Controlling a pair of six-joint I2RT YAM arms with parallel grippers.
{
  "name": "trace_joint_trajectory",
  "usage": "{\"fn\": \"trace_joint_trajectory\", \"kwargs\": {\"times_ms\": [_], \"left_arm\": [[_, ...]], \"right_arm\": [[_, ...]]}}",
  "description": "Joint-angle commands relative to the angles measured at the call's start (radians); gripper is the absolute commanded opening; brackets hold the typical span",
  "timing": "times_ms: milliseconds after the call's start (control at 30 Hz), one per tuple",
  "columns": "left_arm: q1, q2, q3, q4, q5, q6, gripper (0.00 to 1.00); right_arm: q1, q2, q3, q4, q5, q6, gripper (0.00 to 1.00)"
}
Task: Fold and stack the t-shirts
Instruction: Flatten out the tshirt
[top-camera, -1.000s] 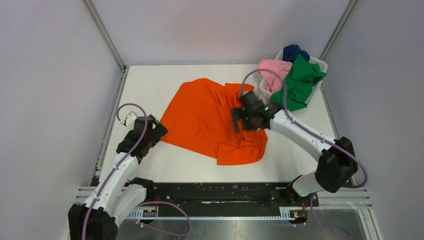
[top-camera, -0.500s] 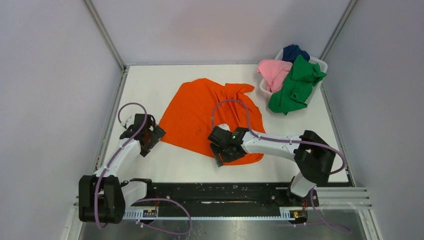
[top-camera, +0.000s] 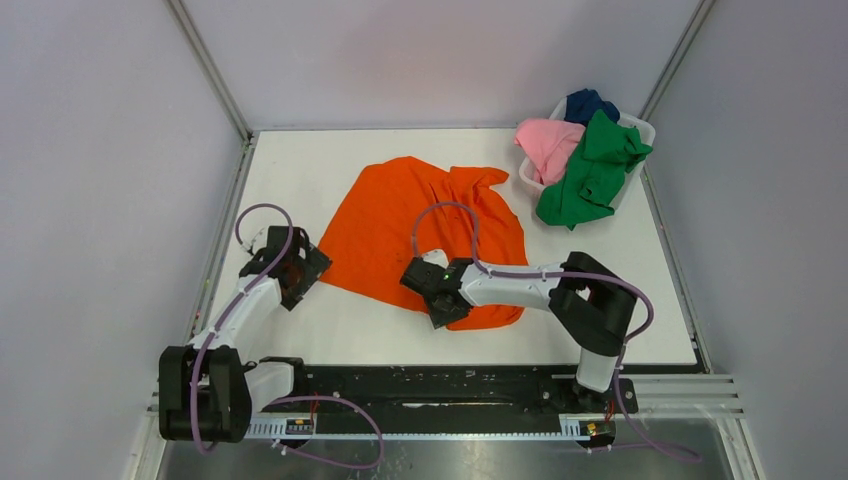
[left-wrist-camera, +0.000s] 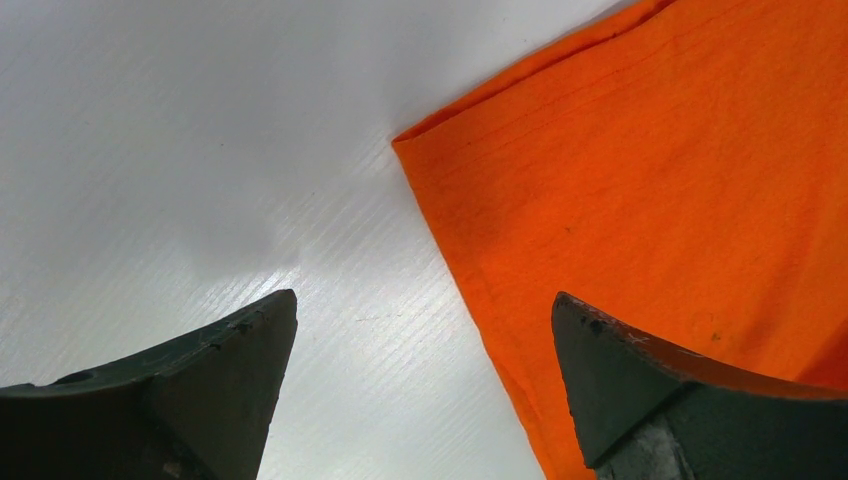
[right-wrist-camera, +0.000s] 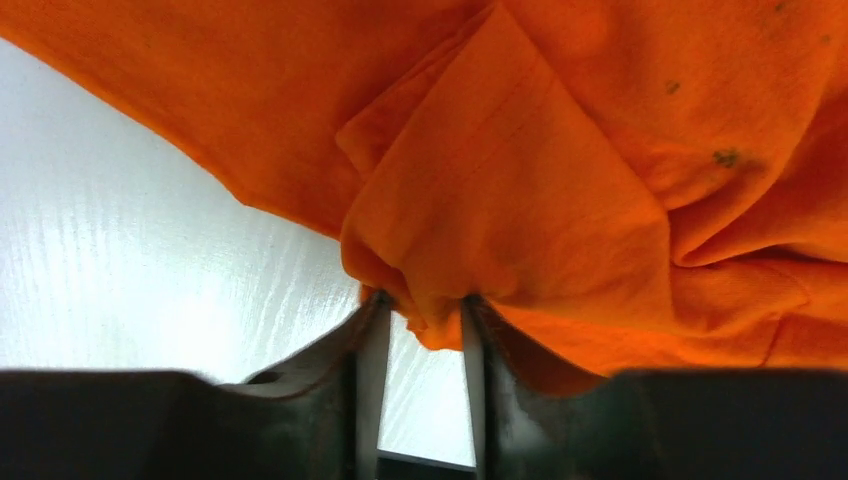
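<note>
An orange t-shirt (top-camera: 395, 225) lies spread and rumpled on the white table. My right gripper (top-camera: 439, 311) is low at its near hem, jaws narrowed on a bunched fold of the orange t-shirt (right-wrist-camera: 520, 150), which fills the space between the fingertips of the right gripper (right-wrist-camera: 420, 310). My left gripper (top-camera: 304, 277) hovers at the shirt's left corner, open. In the left wrist view the left gripper (left-wrist-camera: 425, 340) straddles the hem of the orange t-shirt (left-wrist-camera: 650, 180), one finger over cloth, one over bare table. The pink (top-camera: 548, 140), green (top-camera: 590, 172) and dark blue (top-camera: 588, 103) t-shirts sit heaped in the basket.
A white plastic basket (top-camera: 640, 128) stands at the table's far right corner, the green shirt hanging over its near rim. Metal frame posts and grey walls bound the table (top-camera: 300, 165) at the back and sides. A black rail runs along the near edge.
My right arm swung from the shirt's right middle to its near hem, and its jaws narrowed onto a fold. The left arm shifted slightly toward the shirt's left corner.
</note>
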Motion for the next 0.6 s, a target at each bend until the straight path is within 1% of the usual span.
{"fn": "trace_joint_trajectory", "kwargs": {"times_ms": [0, 67, 100, 200, 300, 367, 433, 567], "left_arm": [[0.007, 0.006, 0.009, 0.025, 0.010, -0.003, 0.99], [0.008, 0.005, 0.009, 0.017, 0.006, -0.004, 0.99], [0.008, 0.005, 0.008, 0.015, 0.006, -0.006, 0.99], [0.008, 0.005, 0.003, 0.015, 0.036, -0.006, 0.99], [0.007, 0.007, -0.014, 0.017, 0.088, -0.012, 0.99], [0.005, -0.001, -0.038, 0.022, 0.104, -0.023, 0.99], [0.001, -0.011, -0.072, 0.044, 0.114, -0.034, 0.99], [-0.001, 0.017, -0.080, 0.065, 0.105, -0.047, 0.98]], "right_arm": [[0.005, -0.038, -0.073, -0.021, 0.075, 0.054, 0.30], [0.006, -0.109, -0.139, -0.034, 0.111, 0.071, 0.18], [0.005, -0.154, -0.168, -0.043, 0.129, 0.078, 0.13], [-0.012, -0.302, -0.245, -0.076, 0.171, 0.094, 0.07], [-0.103, -0.437, -0.334, -0.087, 0.149, 0.091, 0.00], [-0.193, -0.524, -0.384, -0.087, 0.126, 0.069, 0.00], [-0.267, -0.595, -0.418, -0.096, 0.143, 0.035, 0.00], [-0.412, -0.691, -0.438, -0.155, 0.171, -0.031, 0.00]]}}
